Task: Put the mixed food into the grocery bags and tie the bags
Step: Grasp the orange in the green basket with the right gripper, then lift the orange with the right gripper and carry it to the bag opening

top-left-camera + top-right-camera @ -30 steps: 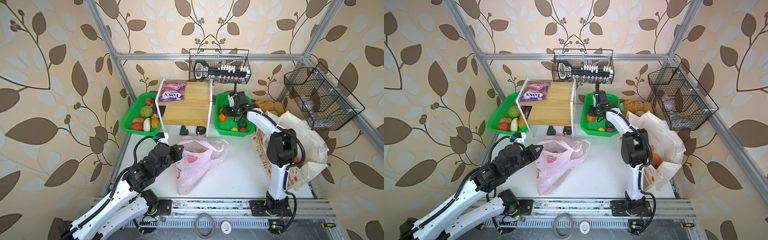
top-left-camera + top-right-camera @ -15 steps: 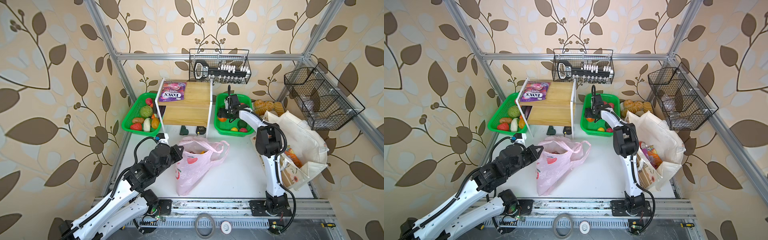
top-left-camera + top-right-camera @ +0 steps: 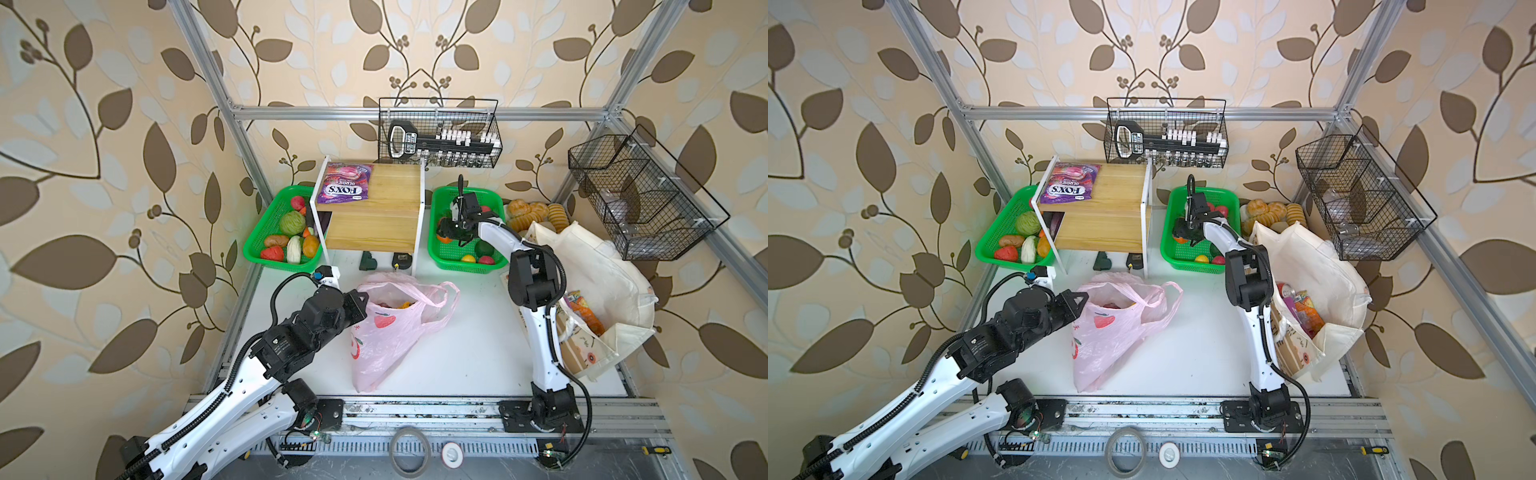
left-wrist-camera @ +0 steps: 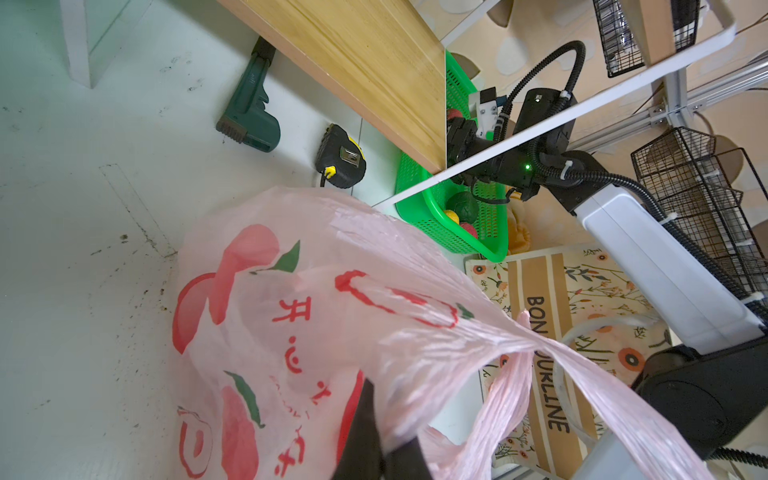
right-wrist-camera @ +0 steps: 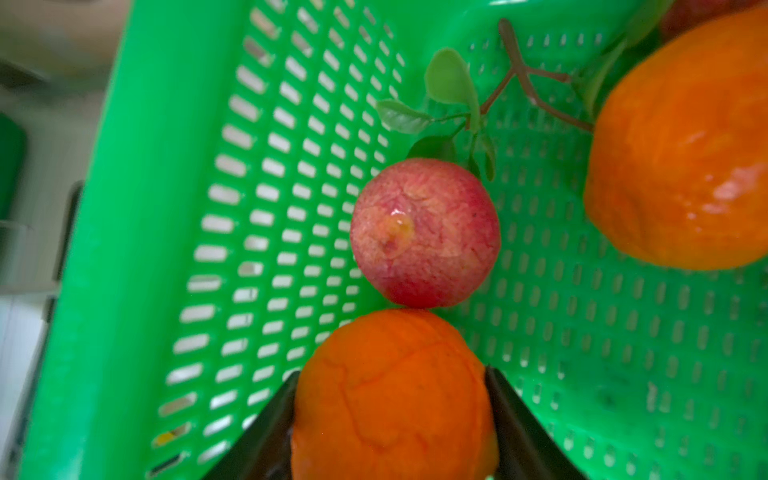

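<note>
The pink plastic bag (image 3: 390, 328) (image 3: 1113, 332) (image 4: 311, 311) lies mid-table with its mouth open. My left gripper (image 3: 363, 297) (image 3: 1084, 296) (image 4: 380, 449) is shut on its rim, holding that edge up. The cream canvas tote (image 3: 594, 266) (image 3: 1308, 257) stands at the right with an orange packet (image 3: 586, 311) and a red can (image 3: 1285, 289) inside. My right gripper (image 3: 451, 232) (image 3: 1185, 235) (image 5: 391, 374) reaches into the right green basket (image 3: 440, 253) (image 5: 137, 249). Its fingers press both sides of an orange (image 5: 390, 407) (image 3: 444, 239). That orange touches a red-pink round fruit (image 5: 424, 232).
A second orange (image 5: 681, 145) with a leafy stem lies close by in the same basket. A wooden shelf (image 3: 374, 220) carries a purple FOX'S packet (image 3: 343, 189). The left green basket (image 3: 266, 232) holds vegetables. Bread rolls (image 3: 536, 212) sit behind the tote. A tape measure (image 3: 401, 259) lies under the shelf.
The right arm's elbow has swung left and the gripper has gone down to the orange and is closing on it. The left arm and pink bag have not moved.
</note>
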`<state>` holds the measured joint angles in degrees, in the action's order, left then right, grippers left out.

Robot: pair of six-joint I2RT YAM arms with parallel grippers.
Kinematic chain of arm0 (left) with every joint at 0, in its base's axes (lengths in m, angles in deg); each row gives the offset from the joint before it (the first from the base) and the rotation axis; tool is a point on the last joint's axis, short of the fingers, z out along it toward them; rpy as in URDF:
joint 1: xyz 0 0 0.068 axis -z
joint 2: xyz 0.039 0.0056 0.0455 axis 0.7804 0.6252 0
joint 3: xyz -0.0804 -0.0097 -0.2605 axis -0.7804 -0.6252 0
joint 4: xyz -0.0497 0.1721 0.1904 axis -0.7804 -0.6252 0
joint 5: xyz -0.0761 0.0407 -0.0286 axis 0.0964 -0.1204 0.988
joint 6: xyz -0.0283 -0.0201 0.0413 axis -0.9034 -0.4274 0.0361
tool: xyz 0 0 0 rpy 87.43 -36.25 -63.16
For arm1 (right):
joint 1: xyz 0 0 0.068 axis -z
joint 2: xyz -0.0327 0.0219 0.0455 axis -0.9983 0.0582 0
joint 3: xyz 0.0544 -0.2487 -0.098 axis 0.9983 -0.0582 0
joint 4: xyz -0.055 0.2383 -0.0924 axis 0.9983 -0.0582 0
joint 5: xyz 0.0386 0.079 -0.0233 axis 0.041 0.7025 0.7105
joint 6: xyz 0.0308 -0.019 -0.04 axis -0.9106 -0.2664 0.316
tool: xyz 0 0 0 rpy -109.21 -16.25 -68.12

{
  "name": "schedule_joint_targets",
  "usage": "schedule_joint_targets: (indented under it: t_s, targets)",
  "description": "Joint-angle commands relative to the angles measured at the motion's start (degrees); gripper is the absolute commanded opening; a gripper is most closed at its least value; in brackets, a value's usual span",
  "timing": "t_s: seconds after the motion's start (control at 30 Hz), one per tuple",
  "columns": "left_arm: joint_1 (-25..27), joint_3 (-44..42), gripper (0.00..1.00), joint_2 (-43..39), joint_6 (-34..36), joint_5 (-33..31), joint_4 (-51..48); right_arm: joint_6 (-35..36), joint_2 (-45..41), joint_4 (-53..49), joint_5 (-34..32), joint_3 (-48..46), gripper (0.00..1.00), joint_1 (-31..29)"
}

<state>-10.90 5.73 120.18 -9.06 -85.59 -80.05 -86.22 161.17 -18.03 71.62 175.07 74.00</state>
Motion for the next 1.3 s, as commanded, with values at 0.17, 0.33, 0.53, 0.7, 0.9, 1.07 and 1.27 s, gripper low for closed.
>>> schedule_joint_targets:
  t_s: [0.17, 0.33, 0.53, 0.7, 0.9, 1.07, 1.27]
  targets:
    - [-0.5, 1.8, 0.00, -1.7, 0.5, -0.6, -0.5, -0.3, -14.3, 4.8, 2.5, -12.8, 0.47, 0.3]
    - [-0.5, 0.9, 0.00, -3.0, -0.3, -1.0, -0.4, -0.4, -28.4, 10.0, 1.7, -27.3, 0.47, 0.2]
    - [-0.5, 0.0, 0.00, -3.6, -1.2, -0.1, 0.6, -0.5, -42.9, 10.6, 2.8, -39.3, 0.47, -0.2]
    - [-0.5, -0.5, 0.00, -4.8, -1.8, -0.2, 1.1, -2.0, -54.0, 11.1, 6.9, -48.1, 0.47, -0.7]
    - [-0.5, -1.1, 0.00, -5.5, -2.5, -0.7, 1.9, -4.3, -67.1, 10.6, 10.9, -59.1, 0.47, -1.7]
    - [-0.5, -1.0, 0.00, -4.9, -2.5, -0.7, 2.0, -5.5, -75.0, 9.4, 18.9, -65.9, 0.47, -3.2]
    - [-0.5, -1.2, 0.00, -4.3, -2.8, -0.3, 3.4, -5.4, -78.4, 8.3, 17.9, -71.3, 0.47, -9.1]
